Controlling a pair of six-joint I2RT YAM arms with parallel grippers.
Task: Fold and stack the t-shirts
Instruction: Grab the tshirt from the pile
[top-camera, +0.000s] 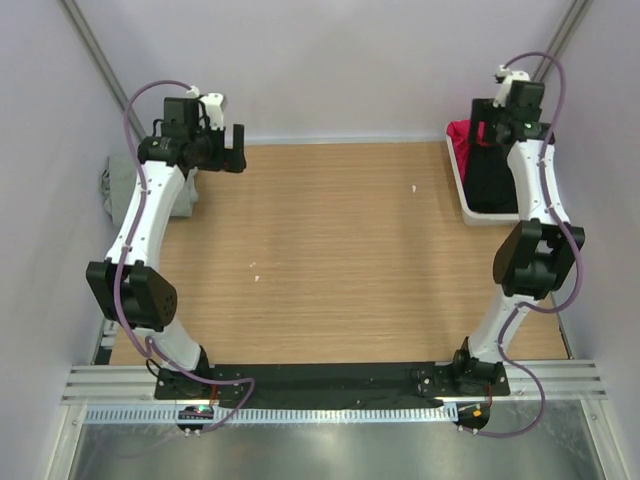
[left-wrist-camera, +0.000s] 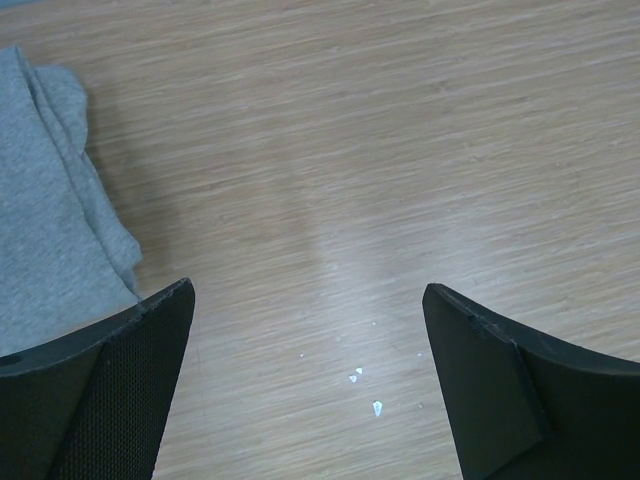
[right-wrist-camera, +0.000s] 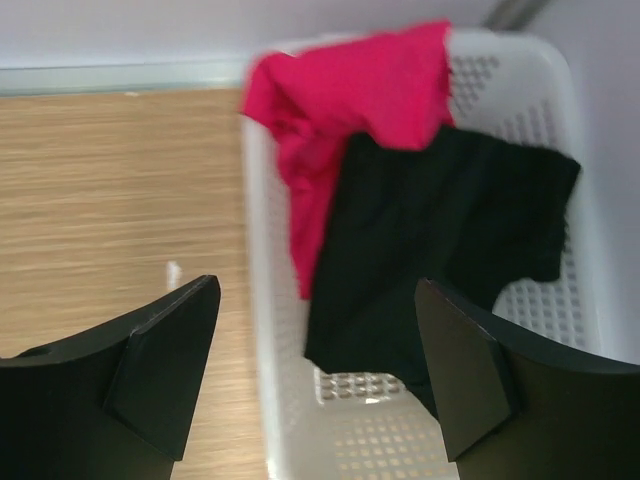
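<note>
The wooden worktop (top-camera: 340, 260) is shut in by pale walls at its far edge and along both sides. You see both arms raised toward the far corners, well apart. The broad middle between them shows wood grain and a few small white specks (left-wrist-camera: 377, 407).

The left end effector (left-wrist-camera: 310, 300) hovers over bare wood with its fingers spread wide, gripping nothing. The grey t-shirt (left-wrist-camera: 50, 220) lies just beside its left finger, bunched in soft folds at the worktop's left edge near the wall.

The right end effector (right-wrist-camera: 318, 290) likewise stands spread and holds nothing. It hangs over the near left wall of the white mesh basket (right-wrist-camera: 262, 330), which sits in the far right corner.

Two shirts lie inside that basket. The magenta-red t-shirt (right-wrist-camera: 340, 90) is crumpled at the far end and drapes over the left rim. The black t-shirt (right-wrist-camera: 430, 230) is spread loosely across the middle, its far part under the red cloth.
</note>
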